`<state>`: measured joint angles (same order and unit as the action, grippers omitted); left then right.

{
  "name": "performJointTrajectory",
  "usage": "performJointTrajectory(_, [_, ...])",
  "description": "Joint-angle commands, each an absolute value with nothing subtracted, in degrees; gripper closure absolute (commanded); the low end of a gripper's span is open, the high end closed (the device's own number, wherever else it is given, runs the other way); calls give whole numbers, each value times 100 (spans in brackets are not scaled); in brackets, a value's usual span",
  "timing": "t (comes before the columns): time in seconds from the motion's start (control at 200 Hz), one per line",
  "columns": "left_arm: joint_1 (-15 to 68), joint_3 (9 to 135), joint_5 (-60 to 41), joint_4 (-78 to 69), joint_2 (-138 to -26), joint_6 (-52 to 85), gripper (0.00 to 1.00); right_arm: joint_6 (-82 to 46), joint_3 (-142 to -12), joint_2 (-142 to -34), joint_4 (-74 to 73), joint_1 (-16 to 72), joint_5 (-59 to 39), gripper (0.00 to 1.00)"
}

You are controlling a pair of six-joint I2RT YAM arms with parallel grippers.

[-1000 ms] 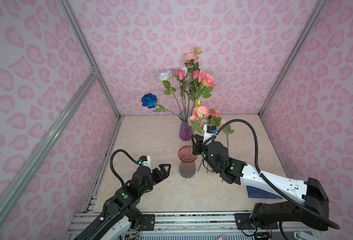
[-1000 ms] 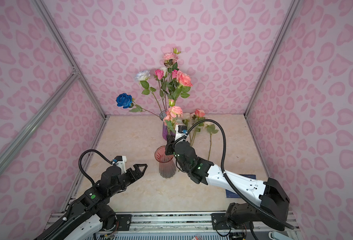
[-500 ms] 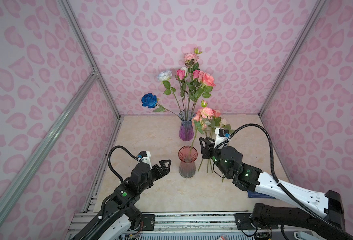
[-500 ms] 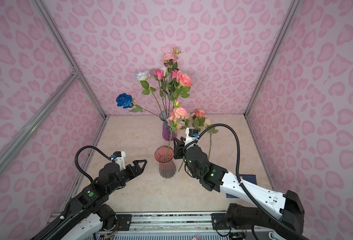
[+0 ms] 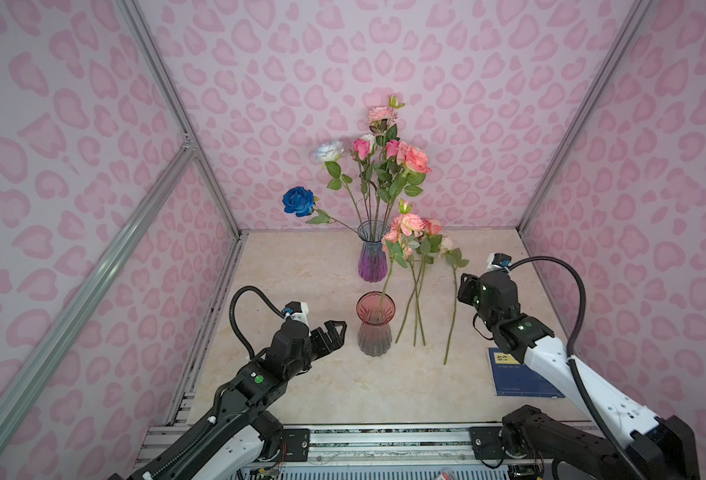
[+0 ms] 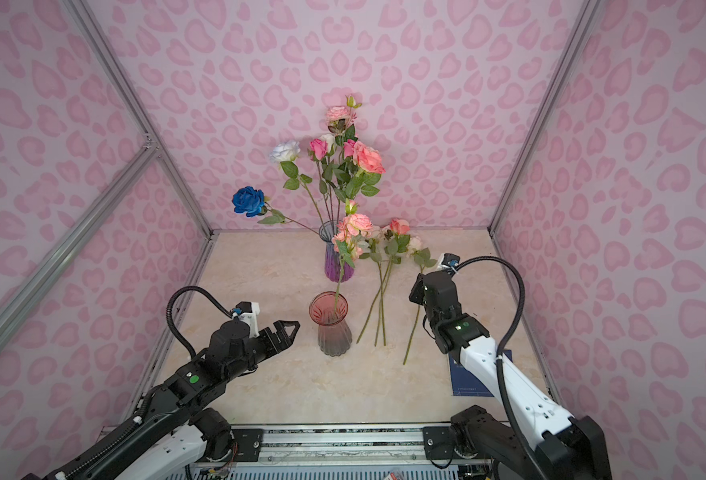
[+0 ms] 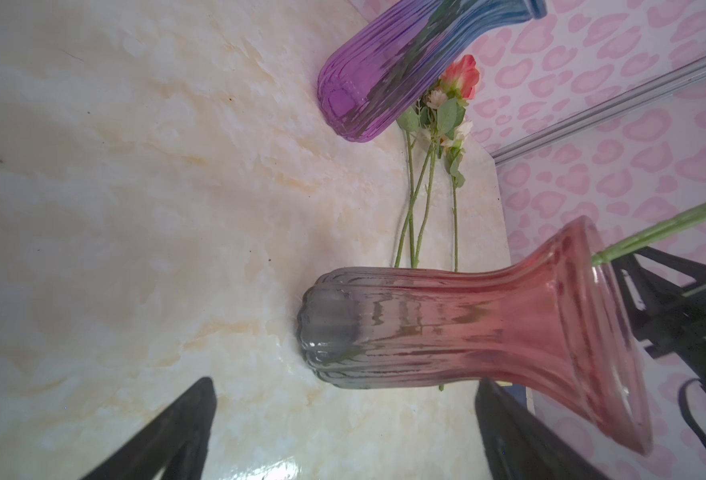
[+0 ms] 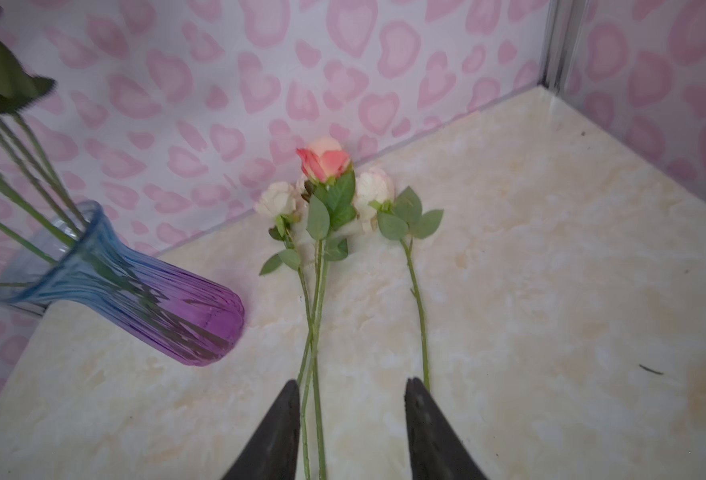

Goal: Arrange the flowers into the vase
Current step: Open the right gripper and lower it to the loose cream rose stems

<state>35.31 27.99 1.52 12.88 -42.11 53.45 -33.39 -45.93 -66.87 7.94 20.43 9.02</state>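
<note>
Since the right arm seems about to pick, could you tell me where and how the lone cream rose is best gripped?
I'd grip the lone cream rose on its bare lower stem, from above with jaws across it: it lies flat on the table, apart from the crossed stems, leaves bunched near the head.

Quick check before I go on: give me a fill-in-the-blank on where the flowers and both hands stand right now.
The red vase holds just ____ stem.
The deep blue rose stands in the back vase, whose base is ____.
The loose flowers lie on the table nearer the ____ hand.
The left hand and right hand both have jaws ____.
Missing: one; purple; right; open.
</note>
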Motion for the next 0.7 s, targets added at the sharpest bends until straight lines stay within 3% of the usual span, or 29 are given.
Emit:
performJointTrajectory(0.0, [3533,2914,40,961,-4394,5252,2,-3329,-4913,-7440,1092,1864,-396,62])
performJointTrajectory(0.165, [3533,2930,-47,879,-4574,5231,2,-3572,-5595,-8933,552,1748,-949,70])
performJointTrajectory(0.395, [3533,2849,-16,1023,-4488,4996,2,-3771,-6762,-10610,399,1558,-1344,67])
performJointTrajectory(0.695, [3533,2815,148,945,-4470,4722,3,-3928,-7456,-11571,459,1466,-1554,71])
